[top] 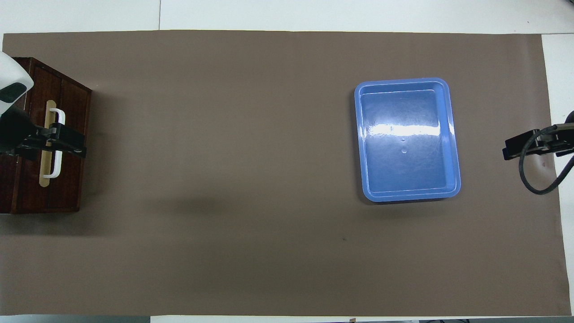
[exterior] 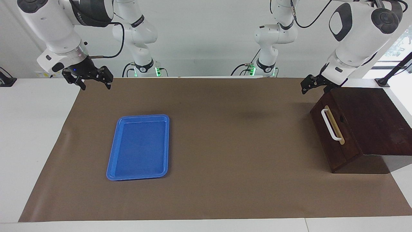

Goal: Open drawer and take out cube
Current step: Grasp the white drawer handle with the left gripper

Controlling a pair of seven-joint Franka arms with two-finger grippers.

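Both arms hang raised: left gripper (exterior: 311, 84), spread unclear, above the shut drawer (exterior: 333, 135) at right of the frame; right gripper (exterior: 93, 79), fingers wide, upper left.

A flat blue tray (exterior: 138, 147) (top: 407, 139) lies on a brown paper sheet (exterior: 225, 154) (top: 224, 179) toward the right arm's end of the table. Its long sides run away from the robots, and it holds nothing. The sheet covers most of the white table (exterior: 29, 129) (top: 314, 13), whose bare surface shows along the sheet's edges. A faint shadow falls on the sheet near its middle.
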